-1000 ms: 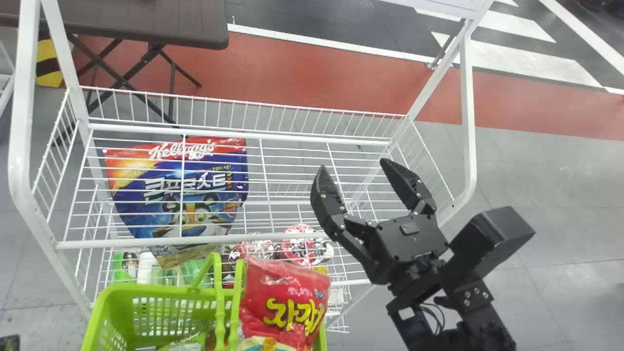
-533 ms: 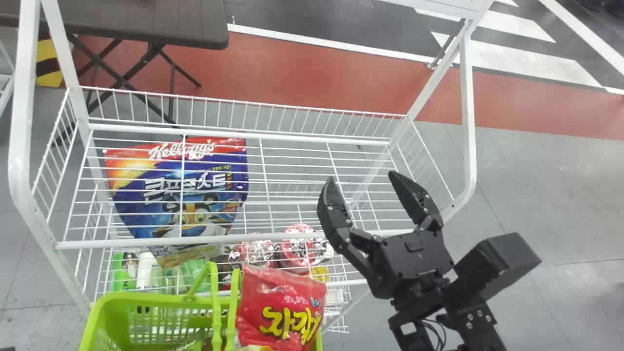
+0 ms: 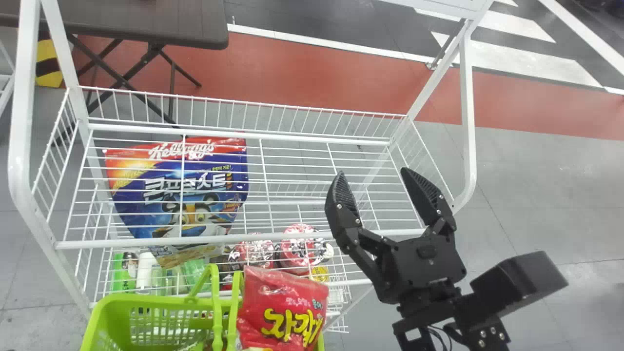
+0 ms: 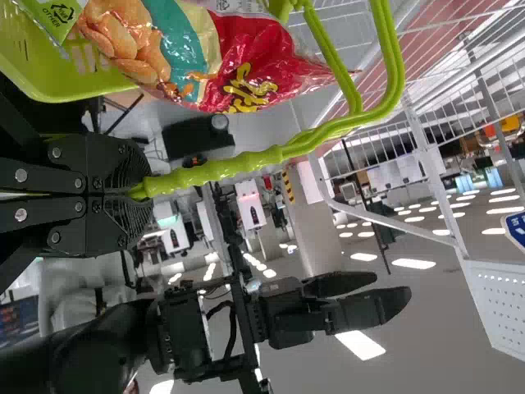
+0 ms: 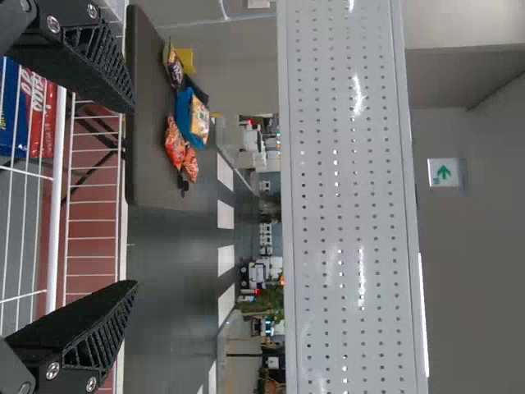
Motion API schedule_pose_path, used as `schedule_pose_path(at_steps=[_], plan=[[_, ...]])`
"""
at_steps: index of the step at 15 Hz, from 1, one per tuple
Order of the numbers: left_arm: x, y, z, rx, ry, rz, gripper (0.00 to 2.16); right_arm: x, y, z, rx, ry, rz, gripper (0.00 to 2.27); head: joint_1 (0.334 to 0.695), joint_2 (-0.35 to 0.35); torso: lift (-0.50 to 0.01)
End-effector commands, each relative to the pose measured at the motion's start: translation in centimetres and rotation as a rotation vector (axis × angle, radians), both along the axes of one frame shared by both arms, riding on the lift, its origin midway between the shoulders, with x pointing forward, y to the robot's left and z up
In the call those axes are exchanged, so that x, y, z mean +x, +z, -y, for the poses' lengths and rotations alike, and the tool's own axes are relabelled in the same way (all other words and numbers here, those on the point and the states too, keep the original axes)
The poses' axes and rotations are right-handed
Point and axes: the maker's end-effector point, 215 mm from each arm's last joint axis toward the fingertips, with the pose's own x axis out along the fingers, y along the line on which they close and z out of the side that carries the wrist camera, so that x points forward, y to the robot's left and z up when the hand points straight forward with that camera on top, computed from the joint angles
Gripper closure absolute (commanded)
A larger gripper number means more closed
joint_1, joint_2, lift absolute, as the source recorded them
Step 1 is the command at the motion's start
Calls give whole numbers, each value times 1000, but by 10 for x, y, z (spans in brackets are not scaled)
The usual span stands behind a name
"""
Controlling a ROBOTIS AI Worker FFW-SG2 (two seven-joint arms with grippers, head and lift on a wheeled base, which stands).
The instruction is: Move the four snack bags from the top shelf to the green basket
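Glossy plastic basket (image 3: pixel 105 317), shiny red snack bag (image 3: pixel 282 307), smooth painted-metal rack (image 3: pixel 22 146).

white script ran across the red top of the blue-and-red bag (image 3: pixel 141 190), above big white korean characters. yellow korean characters marked the red snack bag (image 3: pixel 282 292). a green arrow sign (image 5: pixel 445 172) was on the grey wall (image 5: pixel 496 238); a recycling mark was on a green packet (image 4: pixel 57 29).

Your head view looks forward and down over the white wire shelf rack (image 3: pixel 243 134) and bright-green plastic basket (image 3: pixel 103 317). Both wrist views share the rack: your left from close beside the basket, your right facing a long, pale-grey perforated panel (image 5: pixel 349 205).
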Motion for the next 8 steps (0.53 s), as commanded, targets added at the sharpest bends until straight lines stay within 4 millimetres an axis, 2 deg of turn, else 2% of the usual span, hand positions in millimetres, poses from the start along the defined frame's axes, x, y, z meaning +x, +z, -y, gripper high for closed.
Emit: schedule_pose_path(at_steps=[1, 8], plan=[[-2, 0, 0, -2, -2, -3, 1362, -1, 0, 1, 8, -5, -1, 60, 695, -350, 0], [-3, 2, -2, -2, 2, 1, 1362, -2, 2, 3, 29, -7, -2, 63, 695, -350, 0]])
